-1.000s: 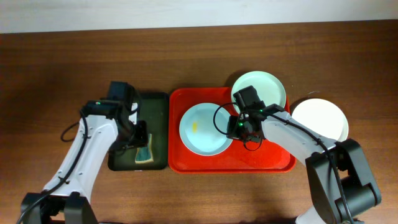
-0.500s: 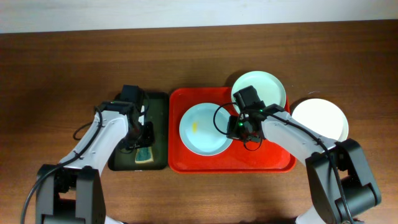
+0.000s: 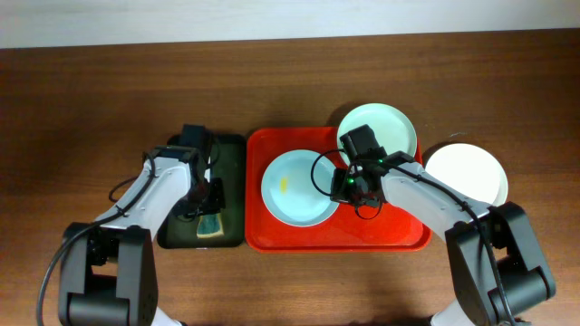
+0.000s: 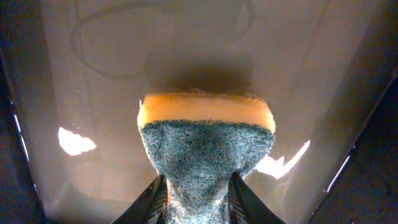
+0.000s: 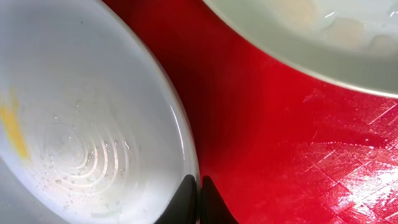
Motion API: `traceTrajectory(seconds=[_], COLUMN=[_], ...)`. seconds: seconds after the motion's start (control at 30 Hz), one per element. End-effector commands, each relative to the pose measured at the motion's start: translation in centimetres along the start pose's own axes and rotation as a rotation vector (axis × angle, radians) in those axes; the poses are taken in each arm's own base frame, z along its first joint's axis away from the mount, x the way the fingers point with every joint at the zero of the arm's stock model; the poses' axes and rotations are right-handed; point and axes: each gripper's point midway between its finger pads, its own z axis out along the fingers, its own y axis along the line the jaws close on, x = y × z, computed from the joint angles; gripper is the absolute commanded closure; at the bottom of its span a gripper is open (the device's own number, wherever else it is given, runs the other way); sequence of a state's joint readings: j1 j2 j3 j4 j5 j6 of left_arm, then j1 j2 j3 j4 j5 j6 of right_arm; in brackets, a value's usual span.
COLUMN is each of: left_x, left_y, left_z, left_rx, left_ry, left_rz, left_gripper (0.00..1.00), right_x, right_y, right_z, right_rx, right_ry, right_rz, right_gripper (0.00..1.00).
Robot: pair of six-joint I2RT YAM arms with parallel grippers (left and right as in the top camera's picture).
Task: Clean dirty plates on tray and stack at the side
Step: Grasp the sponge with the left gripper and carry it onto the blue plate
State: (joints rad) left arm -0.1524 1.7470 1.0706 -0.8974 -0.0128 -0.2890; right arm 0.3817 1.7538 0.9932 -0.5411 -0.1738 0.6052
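A pale blue plate with a yellow smear lies on the red tray. My right gripper is shut on this plate's right rim, also seen in the right wrist view with the plate and the tray. A second pale plate rests on the tray's back right corner. A white plate lies on the table to the right. My left gripper is closing on a yellow and green sponge over the dark green tray.
The dark green tray holds a film of water under the sponge. Brown wooden table surrounds both trays.
My left arm has shifted slightly over the green tray with the sponge. The right arm and the plates have not moved.
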Motion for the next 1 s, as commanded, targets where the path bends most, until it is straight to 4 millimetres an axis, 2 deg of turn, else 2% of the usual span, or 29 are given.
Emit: traceTrajectory(seconds=[0.0,0.17,0.2,0.23,0.27,0.3,0.33,0.37,0.5,0.53,0.6,0.7,0.8,0.9,0.93,0.97], left_x=[0.9,1.5,1.4,1.4,1.4,1.1,0.3,-0.9,-4.8,-5.9,-6.7,-6.1,-5.2,-5.0,-4.9,-4.7], left_y=[0.4,0.6,0.5,0.5,0.5,0.4,0.3,0.4,0.1,-0.3,-0.5,-1.1,-1.3,-1.3,-1.3,-1.4], left_z=[1.0,1.7,1.7,1.7,1.7,1.5,1.0,-0.3,-5.4,-6.9,-8.4,-8.9,-7.9,-7.8,-7.8,-7.8], left_rx=[-0.019,-0.023,-0.021,-0.021,-0.021,-0.018,-0.013,-0.006,0.02,0.031,0.042,0.042,0.035,0.034,0.034,0.039], left_ry=[0.026,0.038,0.034,0.034,0.032,0.024,0.006,-0.017,-0.132,-0.18,-0.227,-0.225,-0.193,-0.185,-0.182,-0.175], left_rz=[-0.007,-0.006,-0.007,-0.007,-0.006,0.006,0.034,0.032,0.048,0.061,0.062,0.094,0.114,0.119,0.119,0.12], left_gripper=[0.71,0.72,0.78,0.99,1.0,1.0,1.0,1.0,1.0,1.0,1.0,1.0,1.0,1.0,1.0,1.0], right_x=[0.5,0.5,0.5,0.5,0.5,0.5,0.5,0.6,0.8,1.0,1.1,1.3,1.5,1.3,1.1,1.1], right_y=[-0.3,-0.3,-0.3,-0.3,-0.3,-0.3,-0.3,-0.2,0.1,0.4,0.6,0.8,1.1,0.8,0.6,0.5], right_z=[0.5,0.5,0.5,0.5,0.5,0.5,0.5,0.5,0.5,0.5,0.5,0.4,0.4,0.4,0.4,0.5], right_rx=[0.012,0.012,0.012,0.012,0.012,0.012,0.011,0.009,-0.012,-0.027,-0.041,-0.049,-0.068,-0.052,-0.039,-0.037], right_ry=[0.017,0.017,0.017,0.016,0.017,0.017,0.017,0.02,0.033,0.043,0.053,0.059,0.072,0.06,0.051,0.051], right_rz=[0.0,0.0,0.001,0.0,0.0,0.0,0.0,0.001,0.001,0.001,0.002,0.001,0.001,0.002,0.002,0.002], right_gripper=[0.96,0.96,0.96,0.95,0.95,0.89,0.77,0.76,0.96,0.96,0.96,0.96,0.96,0.55,0.54,0.62])
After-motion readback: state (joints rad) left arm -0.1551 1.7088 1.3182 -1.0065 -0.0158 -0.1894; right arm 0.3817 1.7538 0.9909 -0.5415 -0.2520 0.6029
